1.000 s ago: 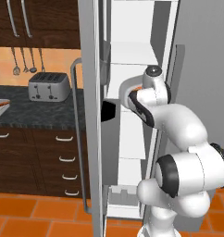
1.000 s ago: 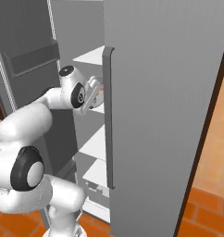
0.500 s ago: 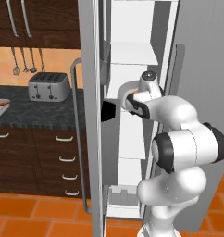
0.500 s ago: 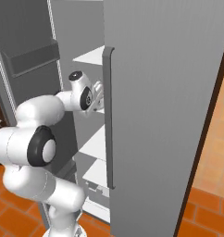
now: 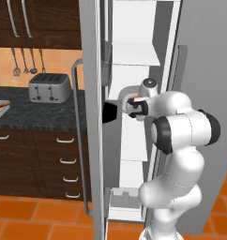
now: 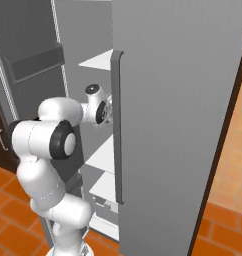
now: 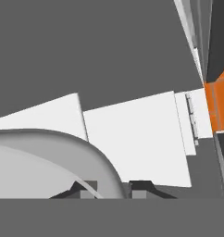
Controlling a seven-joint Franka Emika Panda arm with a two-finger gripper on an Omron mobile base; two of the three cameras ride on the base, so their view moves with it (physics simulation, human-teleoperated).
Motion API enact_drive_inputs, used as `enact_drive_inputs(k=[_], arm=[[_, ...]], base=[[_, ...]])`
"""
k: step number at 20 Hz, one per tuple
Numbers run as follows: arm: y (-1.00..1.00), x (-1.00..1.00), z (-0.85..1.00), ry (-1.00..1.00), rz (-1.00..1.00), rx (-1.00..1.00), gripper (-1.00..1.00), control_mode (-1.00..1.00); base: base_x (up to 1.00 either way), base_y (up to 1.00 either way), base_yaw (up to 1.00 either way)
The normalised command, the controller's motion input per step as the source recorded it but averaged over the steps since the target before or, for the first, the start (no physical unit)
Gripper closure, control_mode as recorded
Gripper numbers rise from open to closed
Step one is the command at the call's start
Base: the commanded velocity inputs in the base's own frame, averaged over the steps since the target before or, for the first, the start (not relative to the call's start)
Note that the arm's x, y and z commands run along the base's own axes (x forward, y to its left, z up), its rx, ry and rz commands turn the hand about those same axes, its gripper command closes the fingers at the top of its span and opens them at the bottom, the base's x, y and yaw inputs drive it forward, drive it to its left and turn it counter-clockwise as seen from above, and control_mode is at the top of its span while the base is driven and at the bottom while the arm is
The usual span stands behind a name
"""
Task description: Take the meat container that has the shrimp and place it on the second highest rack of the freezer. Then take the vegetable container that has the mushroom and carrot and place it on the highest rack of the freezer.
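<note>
Freezer (image 5: 134, 70) interior surrounds the hand (image 7: 113, 186), fingers nearly closed on a grey container rim (image 7: 63, 143).

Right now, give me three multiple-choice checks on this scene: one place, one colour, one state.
1. The toaster sits: A) on the counter left of the freezer B) on the floor C) on a freezer shelf
2. The floor tiles are: A) white B) orange C) blue
3. The freezer door beside the arm is: A) shut B) open C) missing
Answers: 1 A, it stands on the dark counter; 2 B, orange tiles show below the cabinets; 3 B, the arm reaches past it to the white shelves.
</note>
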Motion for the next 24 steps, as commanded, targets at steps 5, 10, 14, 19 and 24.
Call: enact_drive_inputs(k=[5,10,14,19,24], arm=[[-0.12,0.82,-0.04,0.00,0.00,0.03,1.00,-1.00],[-0.17,0.94,0.00,0.00,0.00,0.03,1.00,-1.00],[-0.02,0.55,-0.22,0.00,0.00,0.01,1.00,-1.00],[0.00,0.16,-0.71,0.00,0.00,0.00,1.00,-1.00],[0.10,0.01,-0.31,0.00,0.04,0.00,1.00,-1.00]], base=[[0.00,0.00,0.00],[0.00,0.00,0.00],[0.00,0.00,0.00],[0.00,0.00,0.00],[0.00,0.00,0.00]])
